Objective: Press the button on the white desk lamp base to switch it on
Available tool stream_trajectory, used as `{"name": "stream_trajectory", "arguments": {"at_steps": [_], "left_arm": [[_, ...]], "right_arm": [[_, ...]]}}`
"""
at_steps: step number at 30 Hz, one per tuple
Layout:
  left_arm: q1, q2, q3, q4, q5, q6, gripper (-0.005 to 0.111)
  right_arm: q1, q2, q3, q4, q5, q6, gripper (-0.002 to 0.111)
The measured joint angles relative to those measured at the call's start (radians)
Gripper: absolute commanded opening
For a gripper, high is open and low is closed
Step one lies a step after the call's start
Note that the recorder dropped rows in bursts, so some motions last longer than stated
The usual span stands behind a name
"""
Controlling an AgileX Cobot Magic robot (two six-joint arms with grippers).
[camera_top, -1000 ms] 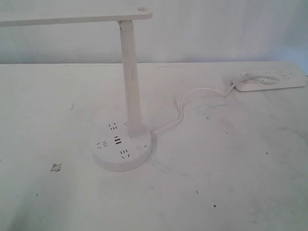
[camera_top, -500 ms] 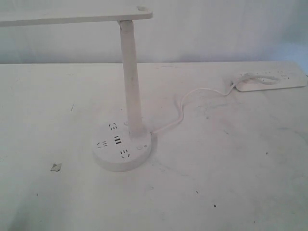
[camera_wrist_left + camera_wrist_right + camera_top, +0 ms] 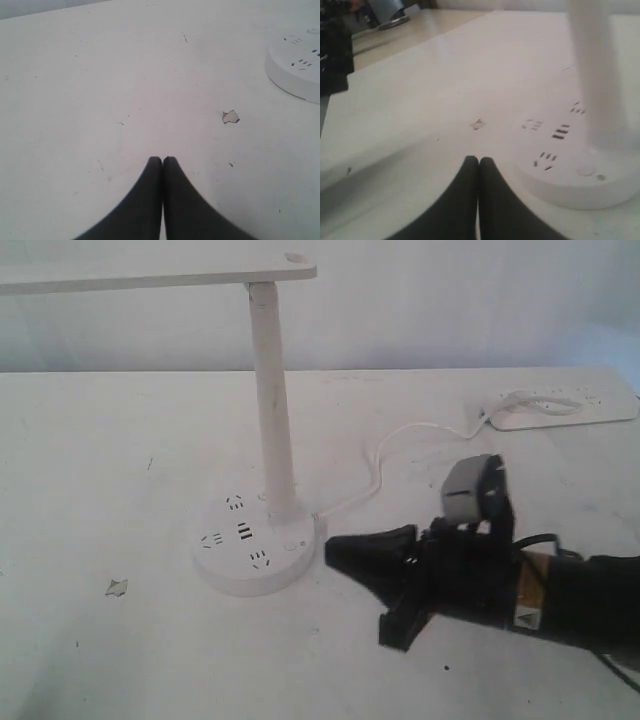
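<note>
The white desk lamp base is a thick round disc with dark socket holes, and its tall stem rises from the back. The button is a small round mark on the right part of the base top; the right wrist view shows it as button. My right gripper is shut and empty, its black tip low over the table just right of the base rim, apart from it. My left gripper is shut with nothing in it and hovers over bare table, with the base off to one side.
A white cord runs from the base to a long white power strip at the back right. A small scrap lies left of the base. The lamp head overhangs the left side of the table.
The right arm has come into the exterior view from the right; its shut tip now sits just beside the lamp base. The lamp, cord and strip have not moved.
</note>
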Motion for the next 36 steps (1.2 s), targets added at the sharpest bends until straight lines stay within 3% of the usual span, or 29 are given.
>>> {"name": "stream_trajectory", "arguments": {"at_steps": [7, 17, 36], "left_arm": [[0.0, 0.0, 0.0, 0.0, 0.0, 0.0, 0.0], [0.0, 0.0, 0.0, 0.0, 0.0, 0.0, 0.0], [0.0, 0.0, 0.0, 0.0, 0.0, 0.0, 0.0]], "right_arm": [[0.138, 0.176, -0.134, 0.002, 0.0, -0.067, 0.0], [0.154, 0.19, -0.312, 0.122, 0.372, 0.191, 0.0], [0.236, 0.206, -0.465, 0.056, 0.685, 0.31, 0.0]]}}
